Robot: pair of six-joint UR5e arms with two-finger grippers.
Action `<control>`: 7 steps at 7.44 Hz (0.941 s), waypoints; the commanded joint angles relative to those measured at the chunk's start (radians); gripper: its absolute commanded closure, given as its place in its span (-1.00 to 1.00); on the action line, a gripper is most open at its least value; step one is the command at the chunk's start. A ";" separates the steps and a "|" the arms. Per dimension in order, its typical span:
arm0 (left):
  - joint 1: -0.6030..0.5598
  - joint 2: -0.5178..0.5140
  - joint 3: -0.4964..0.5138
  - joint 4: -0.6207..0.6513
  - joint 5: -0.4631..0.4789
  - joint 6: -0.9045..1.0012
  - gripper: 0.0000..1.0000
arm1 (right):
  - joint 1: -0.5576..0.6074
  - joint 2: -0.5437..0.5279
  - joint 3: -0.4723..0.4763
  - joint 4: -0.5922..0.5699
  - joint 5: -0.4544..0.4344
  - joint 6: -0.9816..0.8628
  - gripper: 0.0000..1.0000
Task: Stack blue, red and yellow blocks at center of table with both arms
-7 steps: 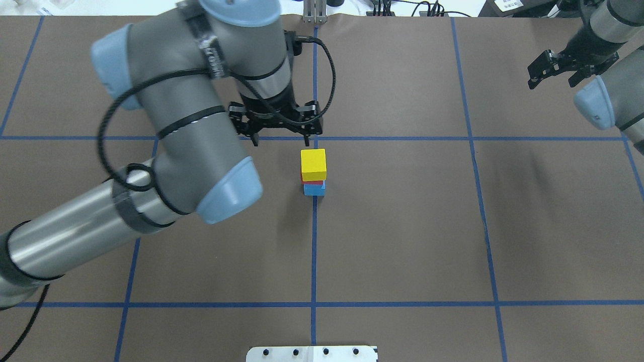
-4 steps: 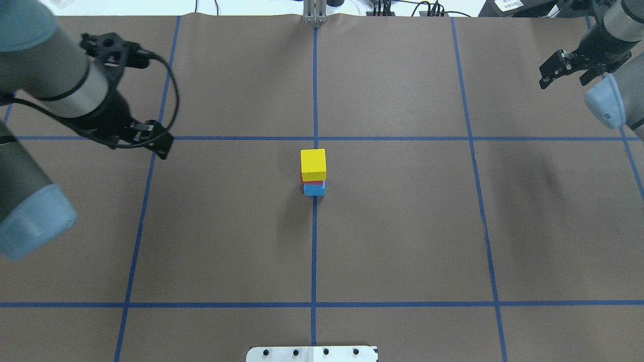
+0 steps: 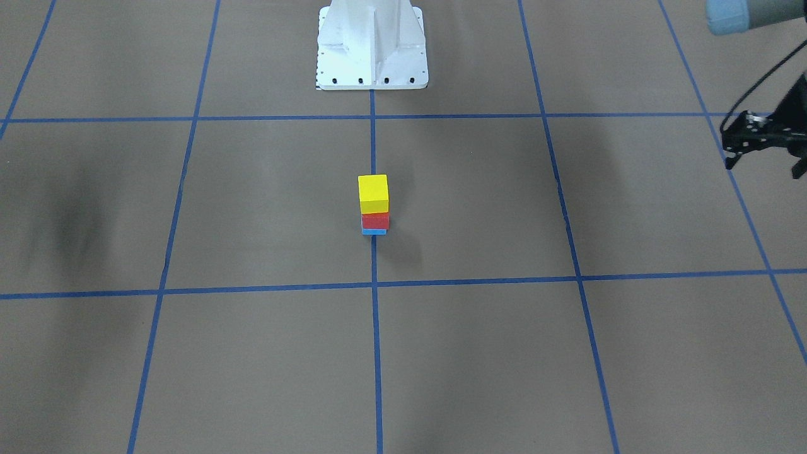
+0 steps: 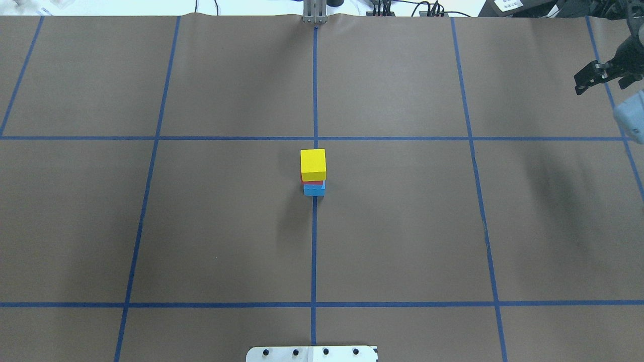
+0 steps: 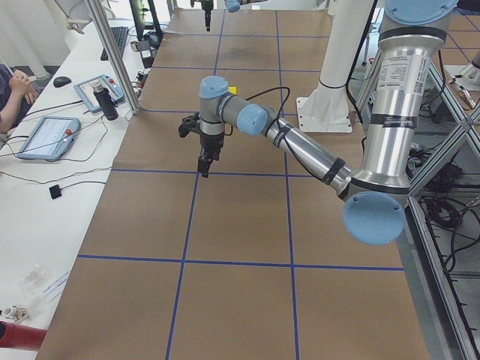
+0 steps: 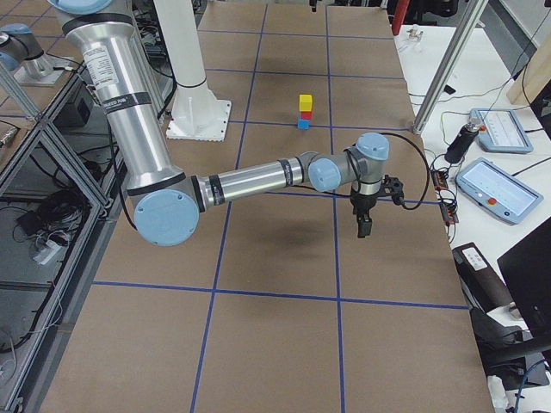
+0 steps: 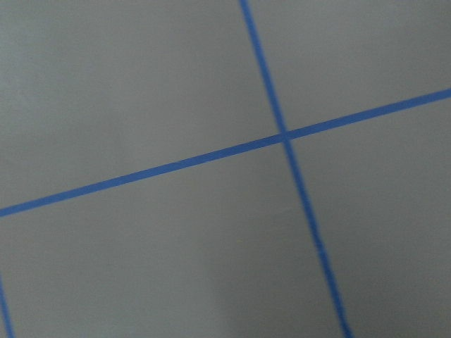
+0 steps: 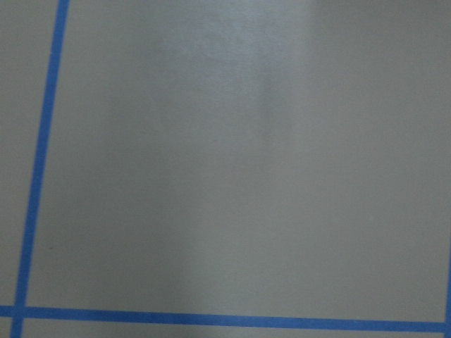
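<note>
The overhead camera looks forward and down from behind the robot (image 5: 394, 112); the front one faces it steeply from across the worktop (image 4: 402, 226) — both centre on the stack of blocks (image 4: 313, 171). Two end cameras look along the worktop from farther off. Both wrist cameras hang close over blue lines (image 7: 285, 137), blurred.

The bottom block (image 4: 314, 190) sits on the table (image 4: 402, 226) at its middle, the middle block (image 3: 376, 221) on it and the top block (image 4: 313, 163) on that, while my left gripper (image 3: 764, 165) and right gripper (image 4: 601, 85) hang well apart from the stack, one toward each end.
</note>
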 commanded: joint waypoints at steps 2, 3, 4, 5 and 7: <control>-0.171 0.012 0.228 -0.078 -0.052 0.245 -0.99 | 0.202 -0.106 -0.011 0.002 0.204 -0.243 -0.99; -0.200 0.012 0.265 -0.102 -0.052 0.243 -0.99 | 0.245 -0.111 -0.011 -0.077 0.206 -0.299 -0.99; -0.216 0.011 0.281 -0.107 -0.052 0.243 -0.99 | 0.282 -0.111 -0.008 -0.157 0.208 -0.360 -0.99; -0.217 0.009 0.282 -0.107 -0.052 0.242 -0.99 | 0.313 -0.116 0.001 -0.244 0.208 -0.390 -0.99; -0.217 -0.002 0.295 -0.090 -0.067 0.236 -0.99 | 0.341 -0.136 0.007 -0.307 0.211 -0.425 -0.99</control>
